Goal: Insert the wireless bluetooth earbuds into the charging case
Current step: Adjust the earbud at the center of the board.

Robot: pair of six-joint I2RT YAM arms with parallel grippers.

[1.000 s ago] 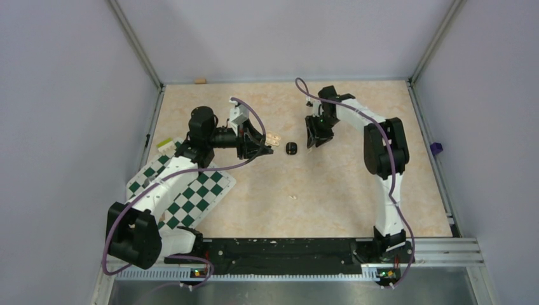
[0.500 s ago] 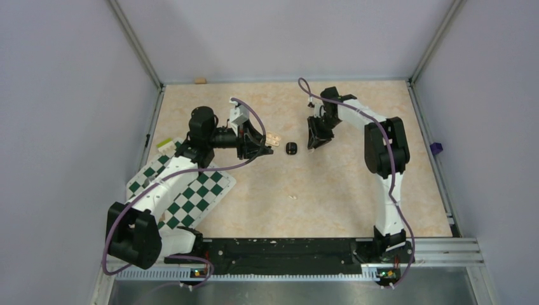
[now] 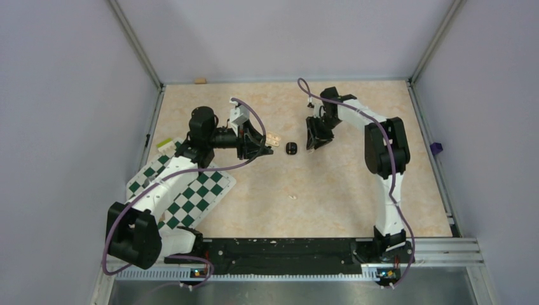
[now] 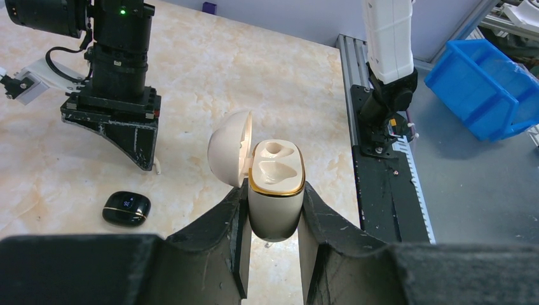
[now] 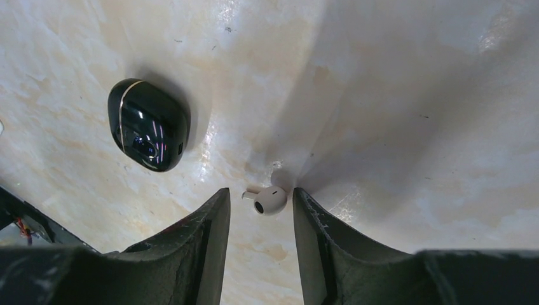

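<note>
- Cream-white charging case (image 4: 274,203) is pinched upright in my left gripper (image 4: 273,190), with the jaws clamped tight on both sides of its body, over the marble-look table (image 4: 191,76).
- Its lid (image 4: 227,149) is flipped open to one side, and both gold-rimmed wells look empty on the left wrist cam.
- My right gripper (image 5: 260,190) is down at the table with its jaws partly open, one finger on either side of a small white earbud (image 5: 270,199). The bud lies on the surface and isn't squeezed, as far as I can tell.
- A glossy black pod (image 5: 149,125) sits on the table near that earbud, between the two grippers.
- The chequered mat (image 3: 191,197) lies under my left arm, well apart from all of this.
</note>
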